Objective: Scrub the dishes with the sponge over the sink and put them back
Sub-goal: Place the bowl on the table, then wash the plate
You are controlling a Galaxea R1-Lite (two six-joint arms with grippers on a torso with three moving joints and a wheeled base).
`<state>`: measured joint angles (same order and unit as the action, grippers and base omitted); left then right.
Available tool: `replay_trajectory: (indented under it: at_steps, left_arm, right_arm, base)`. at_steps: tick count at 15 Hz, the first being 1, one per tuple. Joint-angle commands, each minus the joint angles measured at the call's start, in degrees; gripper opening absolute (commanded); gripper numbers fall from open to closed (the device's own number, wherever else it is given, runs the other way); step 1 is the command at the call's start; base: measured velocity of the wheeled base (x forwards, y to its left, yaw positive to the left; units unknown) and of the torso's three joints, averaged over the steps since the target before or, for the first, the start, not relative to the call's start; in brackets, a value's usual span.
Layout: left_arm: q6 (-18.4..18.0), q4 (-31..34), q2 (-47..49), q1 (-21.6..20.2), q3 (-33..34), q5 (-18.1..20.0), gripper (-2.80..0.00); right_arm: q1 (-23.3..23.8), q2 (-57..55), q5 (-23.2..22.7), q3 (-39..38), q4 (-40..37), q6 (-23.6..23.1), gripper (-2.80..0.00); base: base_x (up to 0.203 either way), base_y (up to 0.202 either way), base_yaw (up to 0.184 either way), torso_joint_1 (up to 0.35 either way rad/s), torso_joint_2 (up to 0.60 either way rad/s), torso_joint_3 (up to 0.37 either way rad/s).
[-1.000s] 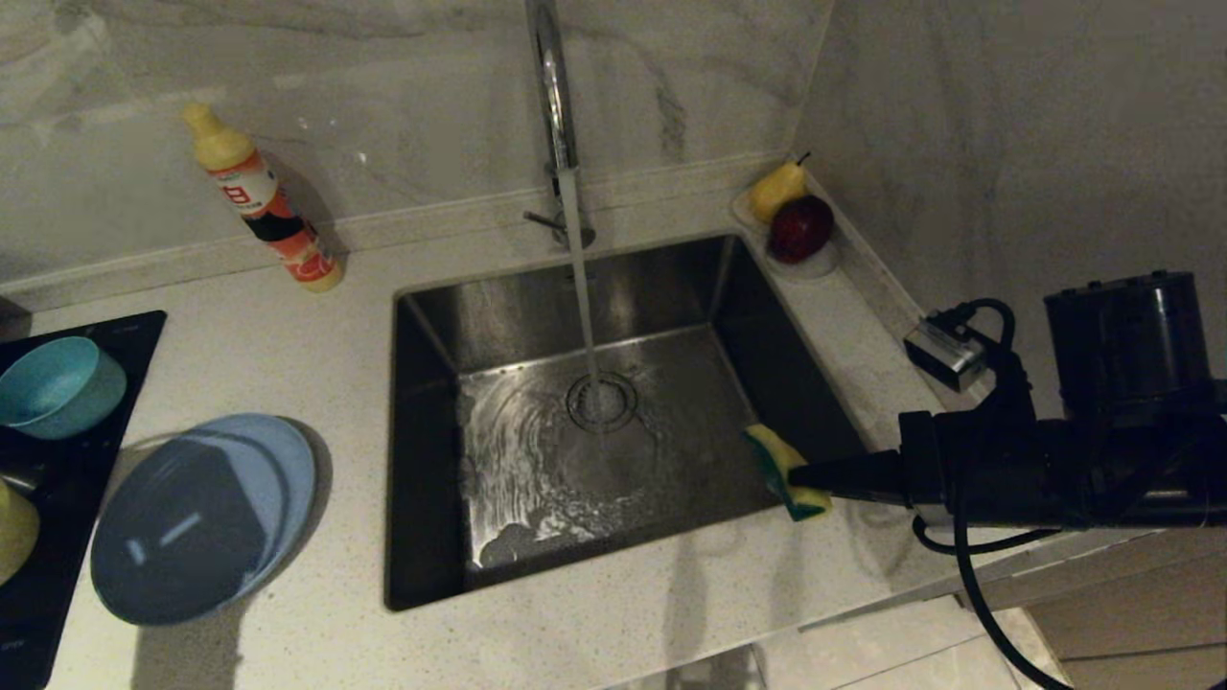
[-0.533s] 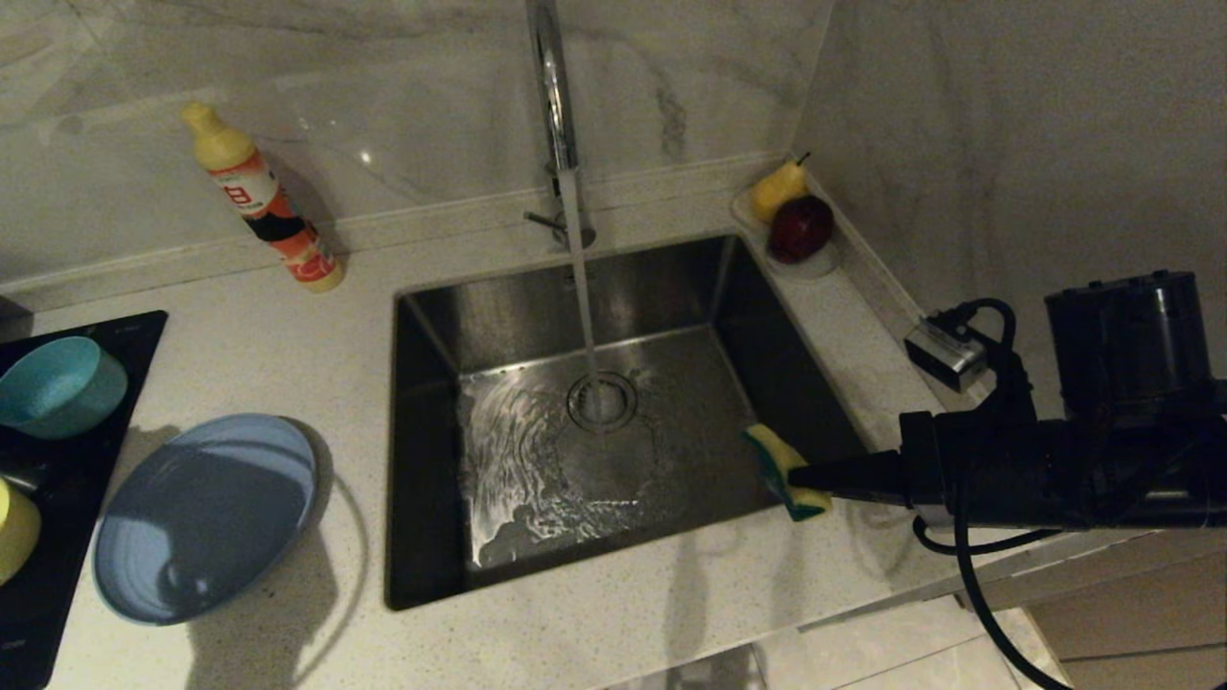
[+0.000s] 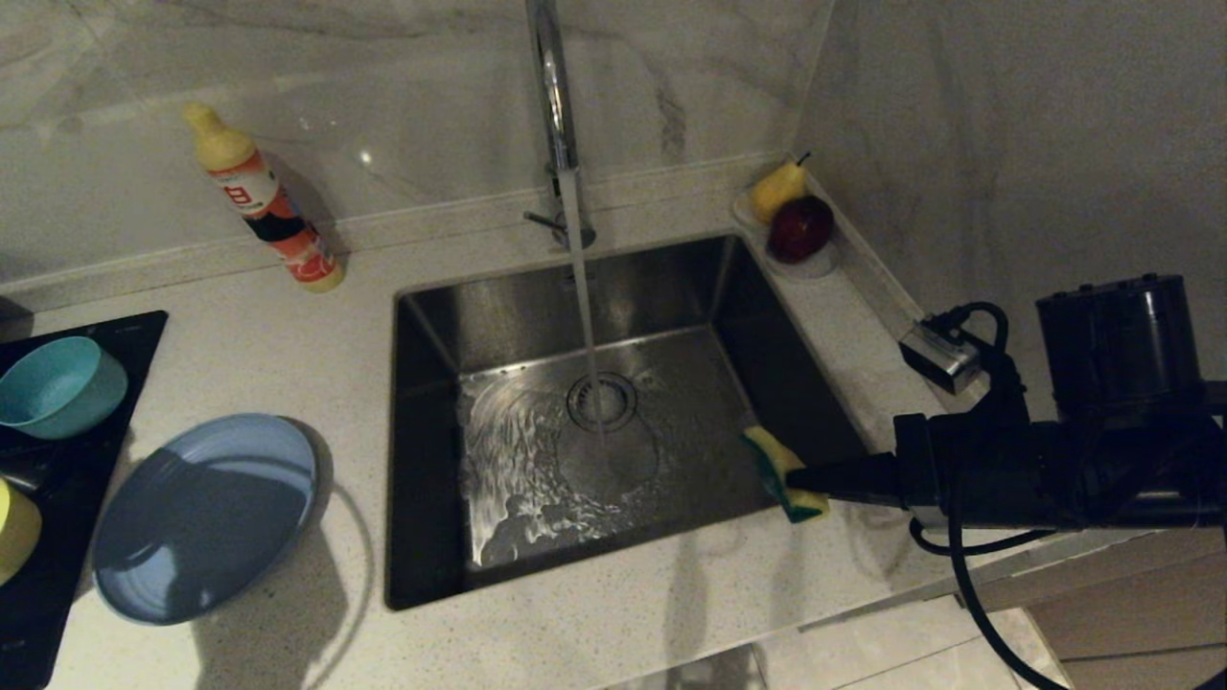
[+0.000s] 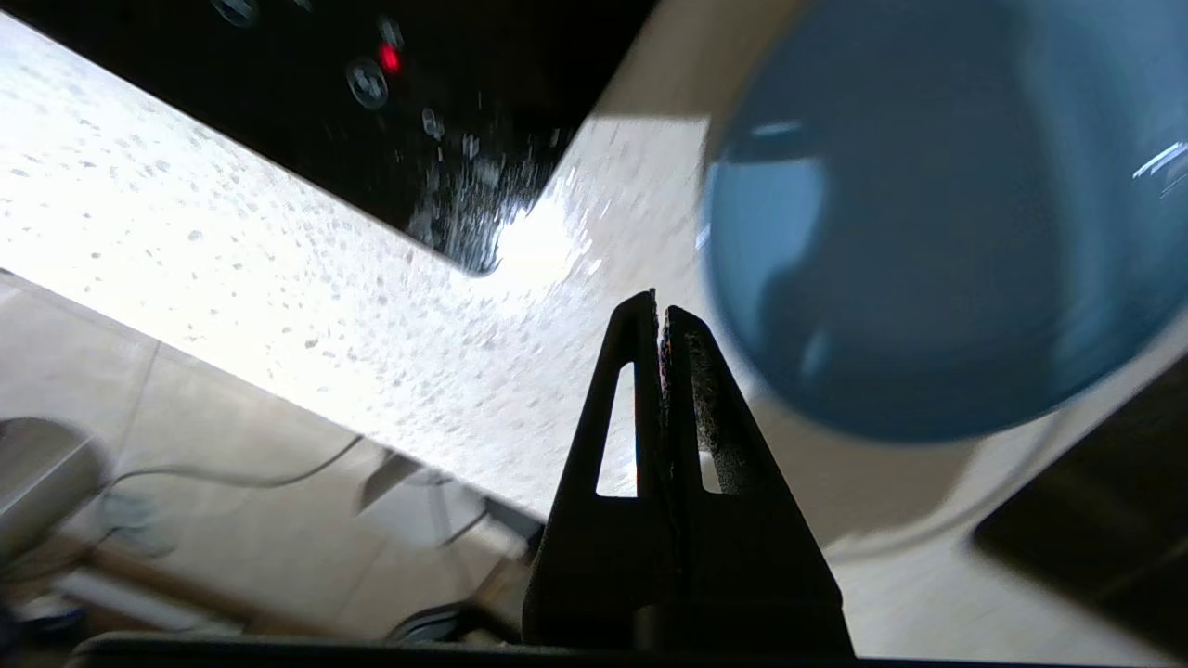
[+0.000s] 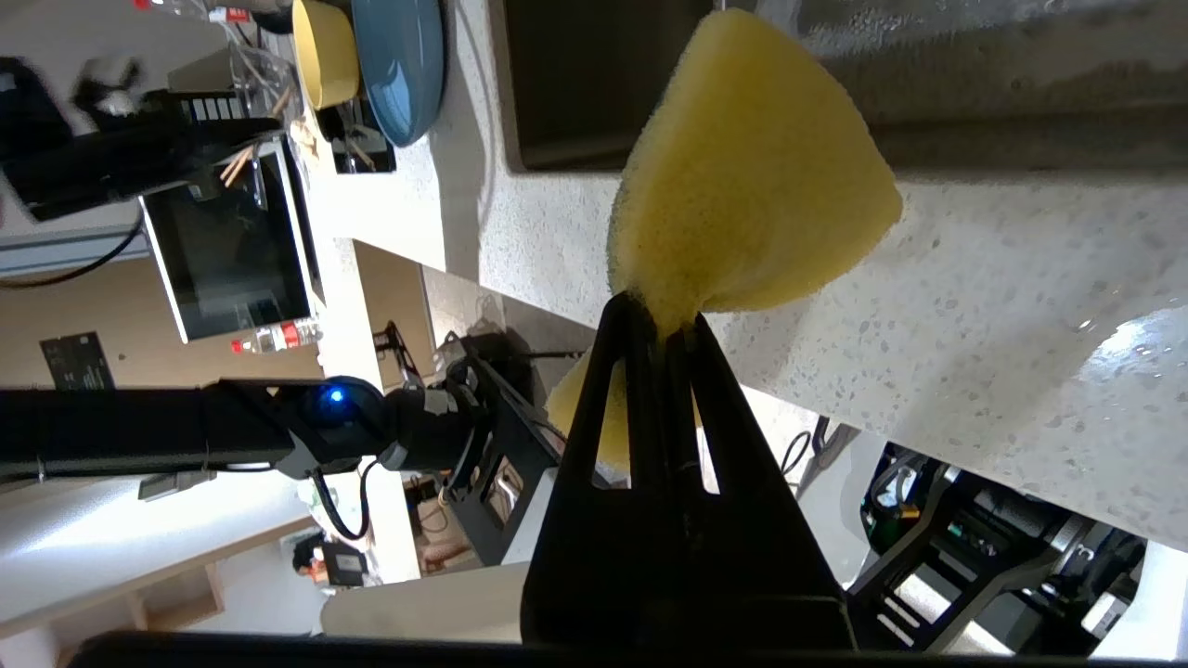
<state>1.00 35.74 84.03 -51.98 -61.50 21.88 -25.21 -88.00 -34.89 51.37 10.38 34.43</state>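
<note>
Right gripper [image 3: 800, 476] pinches the sponge [image 3: 778, 464] at the sink [image 3: 422, 460] rim; left gripper [image 4: 660, 315], jaws closed and empty, hangs beside the plate [image 4: 937, 213].

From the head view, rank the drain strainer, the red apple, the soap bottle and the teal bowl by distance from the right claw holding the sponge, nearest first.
Measured from the right claw, shut on the sponge at the sink's right rim:
1. Drain strainer, in the middle of the basin floor.
2. Red apple, in the back right corner.
3. Soap bottle, back left by the wall.
4. Teal bowl, at the far left edge.
</note>
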Motion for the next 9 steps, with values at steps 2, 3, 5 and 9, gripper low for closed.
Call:
replay_trajectory:
  at_steps: [2, 3, 5, 9]
  left_arm:
    - [-4.37, 0.24, 5.79, 0.21, 3.14, 0.12, 0.00]
    - [-5.96, 0.41, 6.04, 0.25, 4.03, 0.34, 0.00]
    - [-6.19, 0.35, 6.40, 0.30, 4.73, 1.14, 0.00]
    - [-6.62, 0.35, 8.12, 1.54, 6.97, 1.60, 0.00]
  right_arm:
    - [-0.01, -0.77, -0.18, -0.62, 2.03, 0.37, -2.80]
    - [-0.01, -1.01, -0.18, -0.89, 2.83, 0.38, -2.80]
    - [-0.01, -1.47, -0.18, -1.00, 3.24, 0.38, -2.80]
    - [-0.01, -1.52, -0.18, -1.00, 3.24, 0.38, -2.80]
  base:
    - [0.000, 0.000, 0.000, 0.000, 0.00, 0.000]
    - [0.000, 0.000, 0.000, 0.000, 0.00, 0.000]
    - [0.000, 0.000, 0.000, 0.000, 0.00, 0.000]
    - [0.000, 0.000, 0.000, 0.000, 0.00, 0.000]
